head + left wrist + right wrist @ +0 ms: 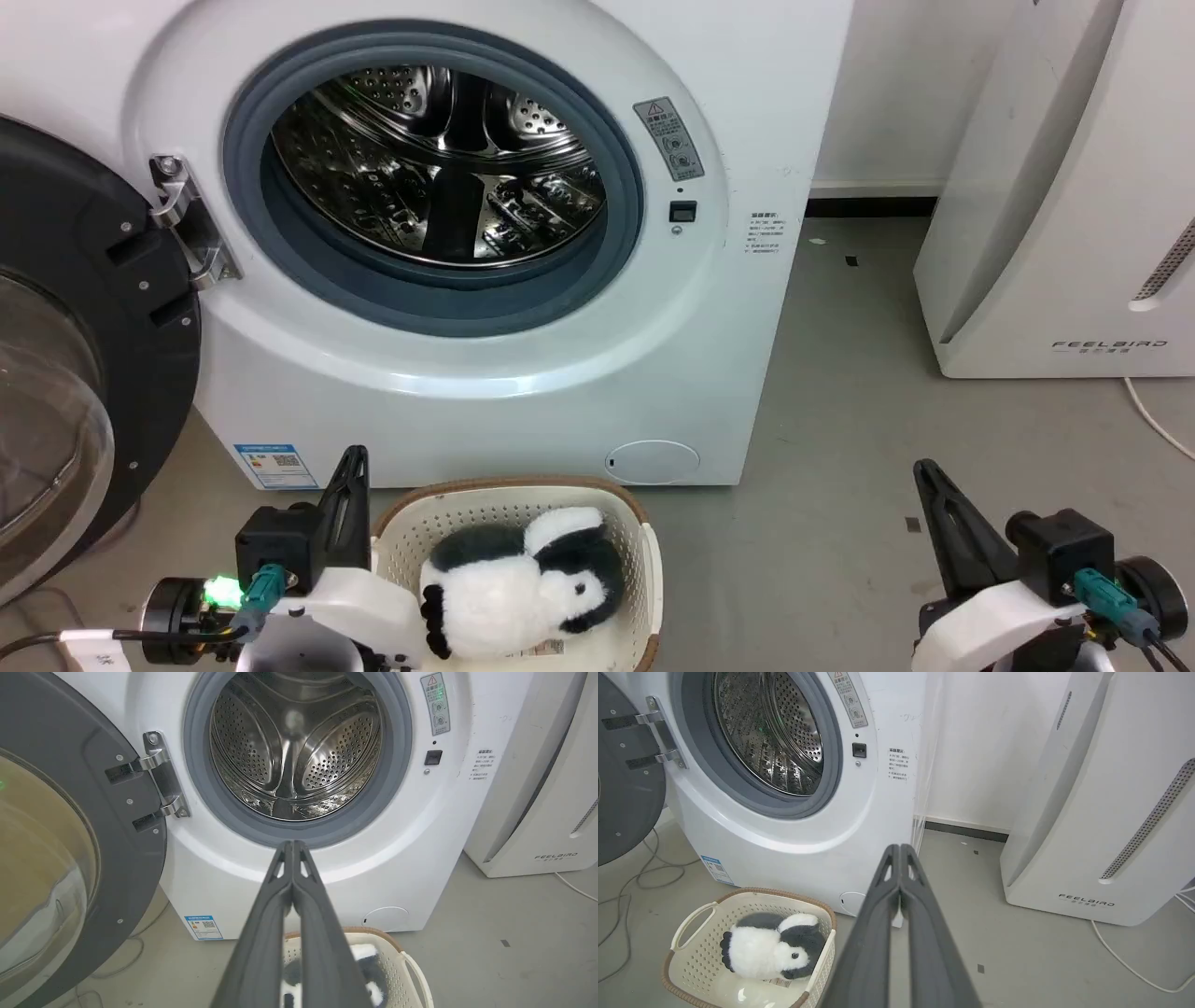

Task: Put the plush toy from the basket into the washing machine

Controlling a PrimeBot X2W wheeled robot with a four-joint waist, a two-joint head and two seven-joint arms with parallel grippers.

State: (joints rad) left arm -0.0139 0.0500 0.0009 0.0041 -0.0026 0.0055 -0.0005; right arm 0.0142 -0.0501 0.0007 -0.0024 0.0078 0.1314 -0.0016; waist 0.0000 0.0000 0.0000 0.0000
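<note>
The black-and-white plush toy (523,583) (770,947) lies on its side in the cream basket (625,523) (698,914) on the floor before the white washing machine (523,392) (243,877) (784,854). Its porthole stands open, the steel drum (439,159) (294,751) bare, the black-framed door (84,373) (60,858) swung left. My left gripper (355,457) (293,844) is shut and empty, just left of the basket and above its rim. My right gripper (922,469) (900,848) is shut and empty, well to the right over the floor.
A white FEELBIRD appliance (1064,205) (1101,802) stands at the right against the wall, with a white cable (1158,420) on the floor by it. Grey cables (640,877) lie under the open door. Grey floor (840,448) stretches between washer and appliance.
</note>
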